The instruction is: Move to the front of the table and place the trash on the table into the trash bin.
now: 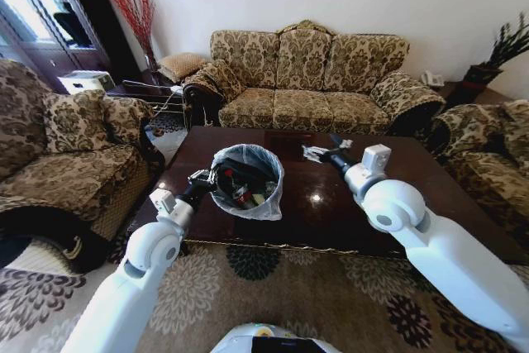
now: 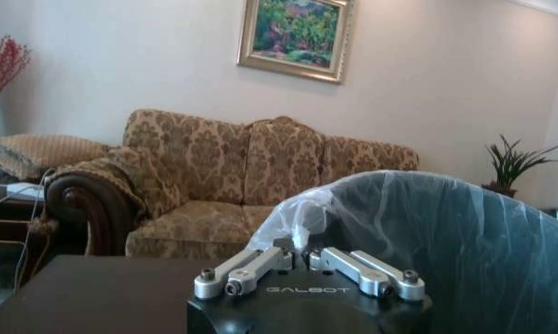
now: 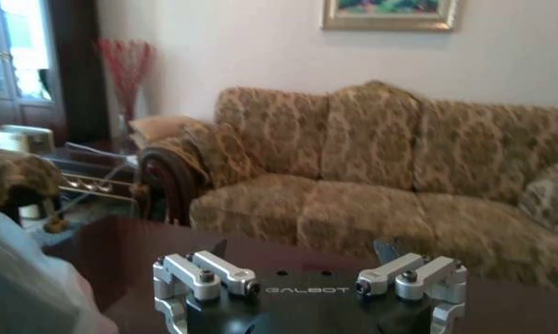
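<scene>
Left gripper (image 1: 208,179) pinches the trash bin (image 1: 248,181) rim on the table (image 1: 347,212) — right gripper (image 1: 331,153) reaches forward, spread wide, near white trash (image 1: 314,152).

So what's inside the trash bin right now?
The trash bin, held at its rim by the left hand, holds dark items and one with red on it. The bag's folds cover whatever lies deeper down.

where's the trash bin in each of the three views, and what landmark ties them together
Head view: trash bin stands on the table, left of centre, at the left pincer.
Left wrist view: its bag-lined wall rises just behind the pincer.
Right wrist view: pale bag edge in a corner.
Shared landmark: the floral sofa.
</scene>
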Robot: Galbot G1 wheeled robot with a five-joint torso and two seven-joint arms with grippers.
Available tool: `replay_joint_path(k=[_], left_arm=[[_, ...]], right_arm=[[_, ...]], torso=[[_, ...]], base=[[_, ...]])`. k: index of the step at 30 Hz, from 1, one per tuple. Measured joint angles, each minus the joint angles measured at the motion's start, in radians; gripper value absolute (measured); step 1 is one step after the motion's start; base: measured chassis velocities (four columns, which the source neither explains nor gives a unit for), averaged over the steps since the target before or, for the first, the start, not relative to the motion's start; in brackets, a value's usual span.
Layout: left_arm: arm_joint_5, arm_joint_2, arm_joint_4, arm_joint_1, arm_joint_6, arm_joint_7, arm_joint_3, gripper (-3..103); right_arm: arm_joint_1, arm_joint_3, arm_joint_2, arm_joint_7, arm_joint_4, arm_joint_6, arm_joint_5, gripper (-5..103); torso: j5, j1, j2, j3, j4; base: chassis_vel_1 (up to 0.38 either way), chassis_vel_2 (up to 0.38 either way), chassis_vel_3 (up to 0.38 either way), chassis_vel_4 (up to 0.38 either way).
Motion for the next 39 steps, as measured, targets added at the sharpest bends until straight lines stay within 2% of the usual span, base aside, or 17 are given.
replay_joint_path(k=[2,9,12,15,18,23,28,35,39], left_arm=[[0.004,-0.001,0.0,0.002,0.002,0.0,0.004,3],[0.006,-0.001,-0.001,0.007,0.002,0.0,0.008,3],[0.006,0.0,-0.001,0.009,0.001,0.0,0.006,3],[0.002,0.0,-0.002,0.012,-0.009,0.001,0.002,3],[0.0,-0.001,-0.002,0.015,-0.018,0.001,0.0,3],[-0.002,-0.008,-0.006,0.023,-0.021,0.002,-0.004,3],[-0.001,-0.016,-0.007,0.026,-0.022,0.001,-0.004,3],[-0.001,-0.022,-0.014,0.031,-0.022,0.003,-0.004,3],[0.001,-0.028,-0.014,0.035,-0.024,0.003,-0.005,3]], right_arm=[[-0.059,0.045,0.012,-0.009,-0.003,-0.001,-0.017,100],[-0.121,0.096,0.036,-0.02,-0.025,0.003,-0.051,100],[-0.124,0.098,0.041,-0.02,-0.028,0.004,-0.056,100],[-0.122,0.088,0.05,-0.02,-0.03,0.008,-0.064,100],[-0.121,0.078,0.056,-0.02,-0.034,0.012,-0.071,100],[-0.12,0.073,0.066,-0.019,-0.049,0.017,-0.075,100],[-0.122,0.073,0.076,-0.02,-0.062,0.018,-0.081,100],[-0.145,0.08,0.113,-0.021,-0.092,0.025,-0.112,100],[-0.162,0.083,0.13,-0.026,-0.104,0.042,-0.166,100]], torso=[[0.0,0.0,0.0,0.0,0.0002],[-0.0002,0.0,0.0,0.0,0.0006],[-0.0006,0.0,0.0,0.0,0.0007],[-0.0001,0.0,0.0,0.0,-0.0005],[-0.0001,0.0,0.0,0.0,-0.0006],[0.0004,0.0,0.0,0.0,0.0],[-0.001,0.0,0.0,0.0,0.0009],[-0.0001,0.0,0.0,0.0,-0.0003],[0.0001,0.0,0.0,0.0,-0.0001]], base=[[-0.003,-0.011,0.009,0.03],[-0.052,-0.087,0.044,0.075],[-0.151,-0.195,0.086,0.168],[-0.217,-0.302,0.121,0.209],[-0.251,-0.311,0.179,0.242],[-0.217,-0.225,0.199,0.213],[-0.176,-0.171,0.196,0.192],[-0.178,-0.196,0.165,0.193],[-0.128,-0.126,0.101,0.122]])
